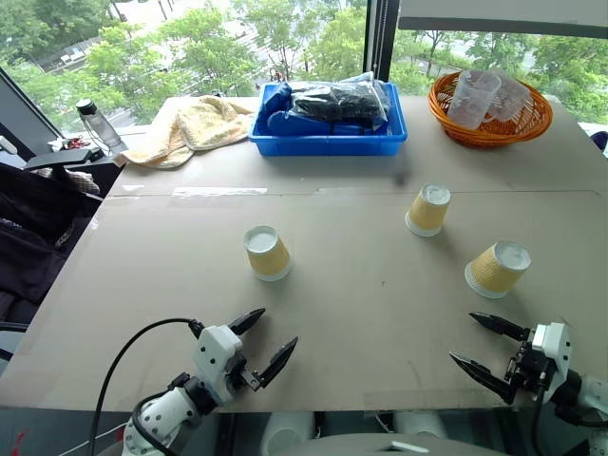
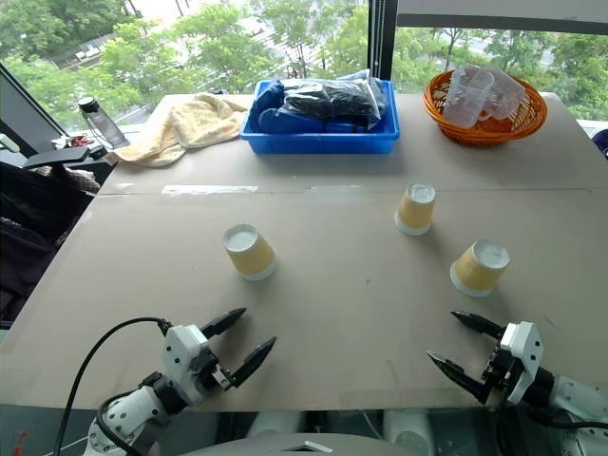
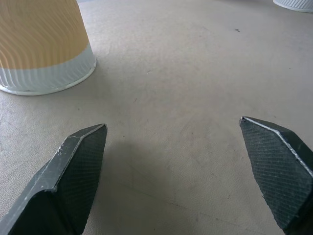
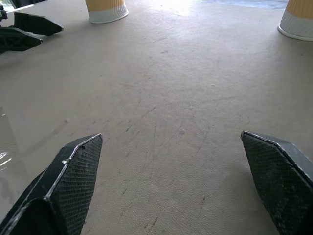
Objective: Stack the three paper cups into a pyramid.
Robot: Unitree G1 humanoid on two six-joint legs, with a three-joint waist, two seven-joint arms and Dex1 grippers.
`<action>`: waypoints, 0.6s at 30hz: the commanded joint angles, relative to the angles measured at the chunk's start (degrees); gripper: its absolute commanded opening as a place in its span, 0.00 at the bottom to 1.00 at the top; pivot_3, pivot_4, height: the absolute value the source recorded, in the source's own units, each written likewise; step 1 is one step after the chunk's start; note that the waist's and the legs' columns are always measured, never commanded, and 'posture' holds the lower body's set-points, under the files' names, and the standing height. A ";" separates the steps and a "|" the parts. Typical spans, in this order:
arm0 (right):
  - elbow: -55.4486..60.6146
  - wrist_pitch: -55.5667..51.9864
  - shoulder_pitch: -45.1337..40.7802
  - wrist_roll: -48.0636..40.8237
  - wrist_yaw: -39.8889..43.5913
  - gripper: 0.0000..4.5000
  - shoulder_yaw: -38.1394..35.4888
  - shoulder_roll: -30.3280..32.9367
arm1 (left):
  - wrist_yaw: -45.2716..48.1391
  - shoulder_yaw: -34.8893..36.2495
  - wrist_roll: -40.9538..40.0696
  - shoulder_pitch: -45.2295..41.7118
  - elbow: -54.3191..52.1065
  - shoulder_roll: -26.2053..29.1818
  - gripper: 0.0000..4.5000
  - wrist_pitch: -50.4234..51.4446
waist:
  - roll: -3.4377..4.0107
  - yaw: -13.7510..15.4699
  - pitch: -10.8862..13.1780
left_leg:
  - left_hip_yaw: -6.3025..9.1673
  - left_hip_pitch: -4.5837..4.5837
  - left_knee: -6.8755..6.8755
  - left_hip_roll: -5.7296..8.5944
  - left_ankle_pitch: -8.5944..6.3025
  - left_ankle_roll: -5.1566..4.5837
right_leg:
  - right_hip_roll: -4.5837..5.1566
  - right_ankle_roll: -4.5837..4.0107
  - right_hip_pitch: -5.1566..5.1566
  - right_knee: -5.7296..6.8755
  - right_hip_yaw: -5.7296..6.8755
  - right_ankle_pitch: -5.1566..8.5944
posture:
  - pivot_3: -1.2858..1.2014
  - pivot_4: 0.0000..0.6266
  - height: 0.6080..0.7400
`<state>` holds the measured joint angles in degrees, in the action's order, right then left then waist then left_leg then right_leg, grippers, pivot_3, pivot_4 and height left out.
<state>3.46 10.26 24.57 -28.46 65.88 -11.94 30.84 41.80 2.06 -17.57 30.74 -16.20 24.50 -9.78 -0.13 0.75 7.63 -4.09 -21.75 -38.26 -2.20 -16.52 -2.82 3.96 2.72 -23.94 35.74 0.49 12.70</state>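
Three paper cups were counted on the table (image 1: 361, 313), all upside down, white bases up, well apart from one another, none stacked. Places were taken from the blue bin (image 1: 328, 138) at the far edge. The left cup (image 1: 267, 253) stood nearer the robot than the bin and slightly left of it. The middle cup (image 1: 428, 209) stood nearer than the bin and off its right end. The right cup (image 1: 498, 269) was seen further right and nearer still.

Two grippers were counted. The left gripper (image 1: 263, 340) was held with fingers spread apart, nothing between them, short of the left cup. The right gripper (image 1: 484, 344) was likewise spread wide and empty, short of the right cup.

One orange basket (image 1: 490, 128) was seen right of the bin, holding clear plastic cups (image 1: 472, 98); their count could not be told. One yellow towel (image 1: 190, 126) and one bottle (image 1: 98, 123) were seen left of the bin.

In the left wrist view the ribbing on the left cup (image 3: 44, 49) was shown close up, beside one fingertip (image 3: 80, 166). In the right wrist view the left gripper's fingers (image 4: 29, 29) were caught across the table, with two cup rims at the far side.
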 commanded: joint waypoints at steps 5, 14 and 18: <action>3.09 -0.74 -2.23 -2.00 0.89 1.00 0.66 0.21 | -2.51 5.32 -2.73 -1.31 -1.63 -0.74 0.99 -1.95 | -0.43 0.00 0.33 | 0.05 -0.01 -0.01 -0.05 0.00 0.00 | -0.05 0.00 -0.01 0.02 0.04 0.00 | 0.52 0.24 0.95; 16.05 -9.27 -7.22 -7.20 -0.05 1.00 4.42 1.64 | -14.41 8.52 0.07 -16.64 -3.26 -2.10 0.99 7.10 | -0.61 0.23 0.42 | 0.10 -0.05 -0.10 0.01 0.01 0.00 | -0.01 -0.24 0.10 0.05 0.11 -0.17 | 0.52 0.24 0.95; 20.56 -12.51 -9.46 -8.36 -2.79 1.00 5.92 1.21 | -14.50 5.96 1.18 -19.68 -3.37 -2.17 0.99 10.10 | -0.69 -0.01 0.48 | 0.08 -0.05 -0.09 0.02 0.01 0.00 | -0.03 -0.24 0.11 0.05 0.10 -0.17 | 0.52 0.24 0.95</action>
<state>20.86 -0.96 15.83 -35.08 64.44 -6.01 32.17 27.42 8.87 -16.95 11.13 -17.48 22.27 -0.73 -0.82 0.74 8.11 -4.03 -21.79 -38.35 -2.18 -16.51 -2.83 3.93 2.48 -23.83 35.79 0.57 12.53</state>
